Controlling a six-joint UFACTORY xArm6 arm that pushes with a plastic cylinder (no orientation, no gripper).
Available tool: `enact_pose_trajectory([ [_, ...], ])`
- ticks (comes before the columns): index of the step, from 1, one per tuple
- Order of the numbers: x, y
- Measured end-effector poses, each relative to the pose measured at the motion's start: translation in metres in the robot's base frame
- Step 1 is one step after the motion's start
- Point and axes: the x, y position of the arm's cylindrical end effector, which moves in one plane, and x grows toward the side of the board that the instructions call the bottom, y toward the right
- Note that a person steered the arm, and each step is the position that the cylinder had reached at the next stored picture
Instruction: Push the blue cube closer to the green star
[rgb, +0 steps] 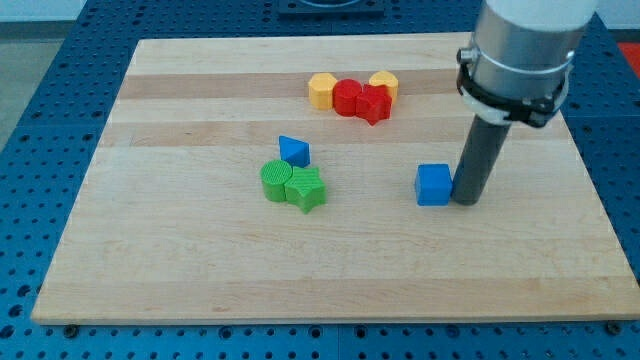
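Note:
The blue cube sits on the wooden board right of the middle. My tip stands just to the cube's right, touching or nearly touching its right side. The green star lies to the cube's left, about a fifth of the board's width away, pressed against a green cylinder on its left.
A blue triangular block lies just above the green pair. Near the view's top sit a yellow hexagon, a red cylinder, a red star and a yellow heart, clustered together. The board's edge runs along the bottom.

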Motion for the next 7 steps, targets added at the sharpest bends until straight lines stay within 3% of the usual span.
enact_pose_trajectory([
  [1, 0.007, -0.009],
  [7, -0.047, -0.055],
])
